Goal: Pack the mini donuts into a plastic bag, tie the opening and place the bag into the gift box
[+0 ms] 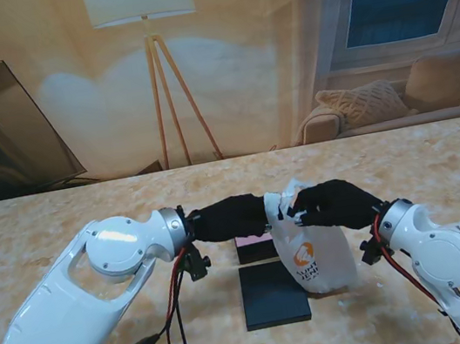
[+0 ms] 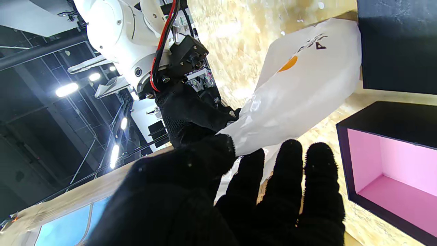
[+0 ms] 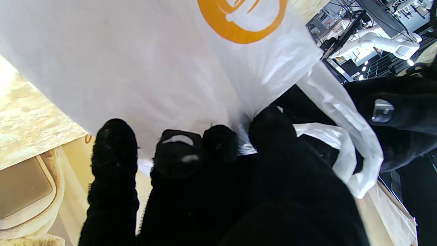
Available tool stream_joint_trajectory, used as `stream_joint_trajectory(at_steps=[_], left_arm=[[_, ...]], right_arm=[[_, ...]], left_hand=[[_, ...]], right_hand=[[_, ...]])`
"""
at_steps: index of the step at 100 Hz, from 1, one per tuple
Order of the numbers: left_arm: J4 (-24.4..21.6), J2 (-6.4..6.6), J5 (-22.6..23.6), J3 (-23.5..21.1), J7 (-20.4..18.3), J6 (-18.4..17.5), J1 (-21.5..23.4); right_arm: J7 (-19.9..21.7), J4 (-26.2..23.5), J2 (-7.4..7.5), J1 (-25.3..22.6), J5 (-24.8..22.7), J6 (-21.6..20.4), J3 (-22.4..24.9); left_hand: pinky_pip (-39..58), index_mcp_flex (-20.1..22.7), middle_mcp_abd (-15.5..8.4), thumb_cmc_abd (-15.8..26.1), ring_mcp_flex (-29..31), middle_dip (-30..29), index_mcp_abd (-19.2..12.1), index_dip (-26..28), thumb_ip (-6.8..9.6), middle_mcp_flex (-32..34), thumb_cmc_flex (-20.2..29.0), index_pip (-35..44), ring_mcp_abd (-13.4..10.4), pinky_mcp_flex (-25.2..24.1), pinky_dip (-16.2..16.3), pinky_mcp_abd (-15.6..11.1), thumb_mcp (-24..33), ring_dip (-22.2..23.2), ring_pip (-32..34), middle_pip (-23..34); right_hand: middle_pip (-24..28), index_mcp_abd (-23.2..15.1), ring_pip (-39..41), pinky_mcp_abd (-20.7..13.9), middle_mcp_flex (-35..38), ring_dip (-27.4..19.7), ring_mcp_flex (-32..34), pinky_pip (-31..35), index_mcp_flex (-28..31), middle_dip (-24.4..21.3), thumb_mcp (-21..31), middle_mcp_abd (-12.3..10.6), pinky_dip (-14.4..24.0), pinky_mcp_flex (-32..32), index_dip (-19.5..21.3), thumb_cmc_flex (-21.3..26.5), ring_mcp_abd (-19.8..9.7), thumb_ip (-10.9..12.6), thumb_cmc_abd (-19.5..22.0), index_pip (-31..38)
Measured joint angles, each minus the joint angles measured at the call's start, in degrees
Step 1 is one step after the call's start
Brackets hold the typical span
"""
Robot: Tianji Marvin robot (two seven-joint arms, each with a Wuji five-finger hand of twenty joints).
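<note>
A white plastic bag (image 1: 317,256) with an orange logo hangs upright, its bottom near the table just right of the black lid (image 1: 272,294). My right hand (image 1: 334,204) is shut around the bag's gathered neck (image 3: 239,130). From the other side, my left hand (image 1: 231,218) reaches the same neck, with its thumb (image 2: 208,153) pressed on the plastic and its fingers (image 2: 290,177) stretched under it. A loose handle strip (image 3: 344,136) trails toward the left hand (image 3: 403,112). The gift box (image 2: 392,164), black outside and pink inside, lies open beside the bag (image 2: 300,89). No donuts are visible.
The box (image 1: 255,247) sits on the marbled table (image 1: 62,226) just behind the lid, partly hidden by my left hand and the bag. Cables (image 1: 180,322) hang from the left wrist. A floor lamp and a sofa stand beyond the table's far edge.
</note>
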Motion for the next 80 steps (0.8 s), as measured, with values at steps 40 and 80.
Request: stream_joint_trajectory(at_steps=[40, 80], left_arm=[[-0.12, -0.19, 6.80, 1.46, 7.87, -1.67, 0.22], [0.86, -3.09, 10.84, 3.58, 18.39, -2.61, 2.46]], right_arm=[[0.67, 0.10, 0.02, 0.22, 0.80, 0.28, -0.34], [1.03, 0.35, 0.05, 0.83, 1.65, 1.38, -1.34]], left_hand=[[12.26, 7.95, -4.62, -1.06, 12.51, 0.22, -11.41, 6.52, 0.95, 6.79, 4.34, 16.89, -2.87, 9.70, -2.05, -2.73, -2.79, 1.61, 7.53, 13.24], [18.69, 9.87, -8.10, -20.99, 16.56, 10.31, -19.59, 6.46, -8.54, 9.40, -6.46, 35.18, -5.82, 9.69, 9.96, -2.74, 4.25, 20.23, 22.06, 22.04]], right_hand=[[0.00, 0.01, 0.03, 0.01, -0.01, 0.00, 0.00, 0.00, 0.00, 0.00, 0.00, 0.00, 0.00, 0.00, 0.65, 0.00, 0.00, 0.00, 0.03, -0.22], [0.01, 0.03, 0.56, 0.06, -0.01, 0.00, 0.00, 0.04, 0.00, 0.01, 0.00, 0.00, 0.00, 0.00, 0.70, 0.00, 0.00, 0.00, 0.04, -0.23]])
